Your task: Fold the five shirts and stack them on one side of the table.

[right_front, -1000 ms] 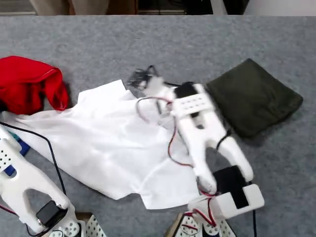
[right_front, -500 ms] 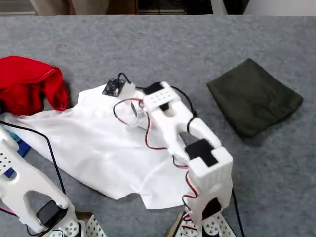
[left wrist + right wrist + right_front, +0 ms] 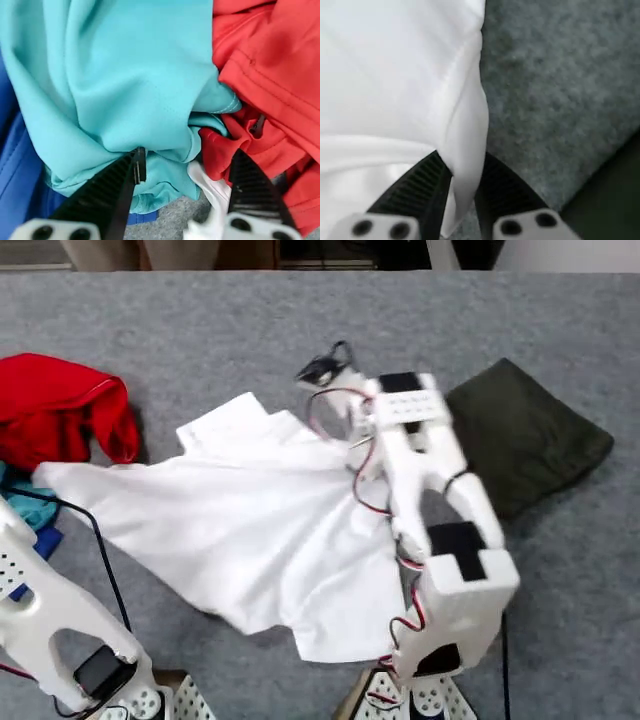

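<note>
One green shirt [image 3: 520,435] lies folded; four remain. Right gripper [image 3: 462,170] pinches the white shirt [image 3: 260,530]; left gripper [image 3: 188,165] hangs open.

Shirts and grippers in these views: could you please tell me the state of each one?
White shirt: unfolded, spread on the table, one edge pinched.
Green shirt: folded, lying flat.
Red shirt: unfolded, crumpled.
Teal shirt: unfolded, bunched against the red shirt.
Blue shirt: bunched, partly under the teal shirt.
Left gripper: open, over the teal and red shirts.
Right gripper: shut on the white shirt's edge.
</note>
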Tool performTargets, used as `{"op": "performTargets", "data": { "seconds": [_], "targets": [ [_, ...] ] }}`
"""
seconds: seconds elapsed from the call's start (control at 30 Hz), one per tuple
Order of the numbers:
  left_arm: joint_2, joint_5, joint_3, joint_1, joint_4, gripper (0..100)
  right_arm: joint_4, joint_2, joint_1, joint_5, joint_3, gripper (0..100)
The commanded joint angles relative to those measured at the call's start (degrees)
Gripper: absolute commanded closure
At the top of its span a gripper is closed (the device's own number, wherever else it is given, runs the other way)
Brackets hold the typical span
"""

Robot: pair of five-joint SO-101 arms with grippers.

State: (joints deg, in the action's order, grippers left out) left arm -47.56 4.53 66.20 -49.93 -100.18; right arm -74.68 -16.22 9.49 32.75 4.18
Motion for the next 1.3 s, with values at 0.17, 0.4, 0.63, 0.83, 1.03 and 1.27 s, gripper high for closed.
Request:
{"op": "performTargets", "data": {
  "seconds": [0.17,0.4,0.63,0.83,1.03,1.27],
  "targets": [
    [3.91,-0.18,0.09,1.49,-0.7,72,-9.23,12.53,-12.35,8.26,3.12,99.5],
    [4.09,1.14,-4.4,9.14,-0.7,72,-8.0,23.96,-14.73,20.66,20.0,99.5],
    [4.18,6.15,-5.63,20.04,-0.7,72,-8.26,41.27,-14.2,33.23,35.65,99.4],
    [9.01,6.15,-5.8,31.74,-0.7,72,-8.44,52.44,-14.2,34.2,38.64,97.5],
    [8.92,5.8,-8.18,40.26,-0.7,73,-12.4,59.21,-14.2,34.2,36.97,74.0],
    [1.89,-0.53,-20.66,41.05,-0.62,90,-18.55,65.19,-14.2,34.2,28.79,70.6]
  ]
}}
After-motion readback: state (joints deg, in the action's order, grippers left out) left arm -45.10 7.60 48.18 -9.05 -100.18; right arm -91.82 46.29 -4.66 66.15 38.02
